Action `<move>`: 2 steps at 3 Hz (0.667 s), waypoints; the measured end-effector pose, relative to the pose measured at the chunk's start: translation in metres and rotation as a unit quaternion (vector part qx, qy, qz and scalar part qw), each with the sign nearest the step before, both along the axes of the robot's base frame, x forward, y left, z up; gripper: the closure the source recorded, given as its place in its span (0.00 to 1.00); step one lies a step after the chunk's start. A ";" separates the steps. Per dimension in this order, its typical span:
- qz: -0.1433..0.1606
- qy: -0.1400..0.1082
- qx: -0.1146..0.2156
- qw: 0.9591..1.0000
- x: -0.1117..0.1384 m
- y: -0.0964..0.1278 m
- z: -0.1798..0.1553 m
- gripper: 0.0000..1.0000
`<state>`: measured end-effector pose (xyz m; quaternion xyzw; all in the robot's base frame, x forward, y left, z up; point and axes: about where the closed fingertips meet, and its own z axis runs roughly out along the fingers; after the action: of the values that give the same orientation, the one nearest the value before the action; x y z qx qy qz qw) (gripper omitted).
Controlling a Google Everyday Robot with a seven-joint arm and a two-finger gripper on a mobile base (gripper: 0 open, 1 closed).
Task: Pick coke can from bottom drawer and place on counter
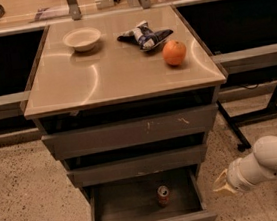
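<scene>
The coke can (163, 195), small and red with a silver top, stands upright in the open bottom drawer (116, 213), toward its right side. The beige counter (98, 72) tops the grey cabinet above it. My gripper (221, 185) is at the end of the white arm at lower right, just outside the drawer's right wall, level with the can and apart from it. Only a pale tip of it shows.
On the counter sit a white bowl (82, 39), a blue-and-white snack bag (144, 35) and an orange (174, 52). Two scratched grey drawers (131, 132) are above the open one. A black table leg (234, 131) stands on the speckled floor to the right.
</scene>
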<state>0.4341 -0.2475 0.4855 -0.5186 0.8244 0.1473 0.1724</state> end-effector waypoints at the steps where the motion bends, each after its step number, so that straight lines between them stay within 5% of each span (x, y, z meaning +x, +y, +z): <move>1: 0.006 -0.032 0.022 0.999 0.005 0.002 -0.032 1.00; 2: 0.012 -0.078 0.071 0.994 0.018 0.015 -0.077 1.00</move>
<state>0.4517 -0.2327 0.4088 -0.5248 0.7898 0.1661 0.2707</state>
